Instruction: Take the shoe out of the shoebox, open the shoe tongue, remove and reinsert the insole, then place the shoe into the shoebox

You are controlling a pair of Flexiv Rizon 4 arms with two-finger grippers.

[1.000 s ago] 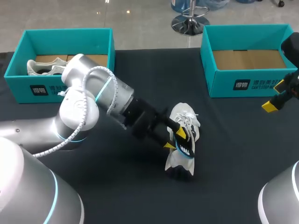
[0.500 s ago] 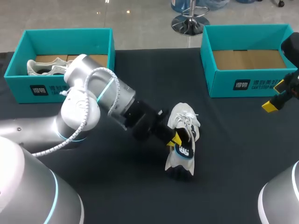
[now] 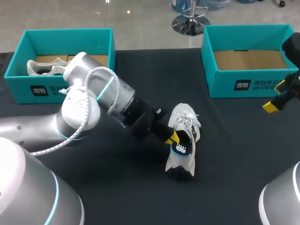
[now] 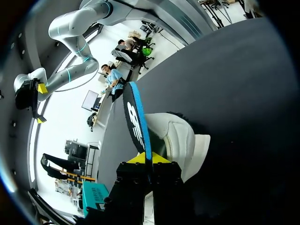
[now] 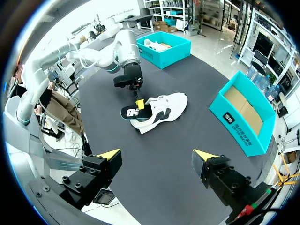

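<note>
A white sneaker (image 3: 186,123) lies on the black table near the middle, also seen in the right wrist view (image 5: 164,107) and beyond my left gripper (image 4: 180,143). Its dark insole (image 3: 182,148) with a blue edge and white logo sticks partly out of the shoe opening. My left gripper (image 3: 174,137) is shut on the insole's edge; in the left wrist view the insole (image 4: 136,123) stands up from between the yellow tips (image 4: 150,159). My right gripper (image 5: 157,157) hangs open and empty, high off the table's right side (image 3: 276,101).
A teal shoebox (image 3: 28,89) at the back left holds another white shoe (image 3: 44,67). A second teal shoebox (image 3: 225,86) at the back right shows only its cardboard floor. Both boxes appear in the right wrist view (image 5: 174,51) (image 5: 234,119).
My left gripper's fingers, apart around the insole a second ago, have closed on it and drawn back slightly, tilting the insole up. The right arm has not moved.
</note>
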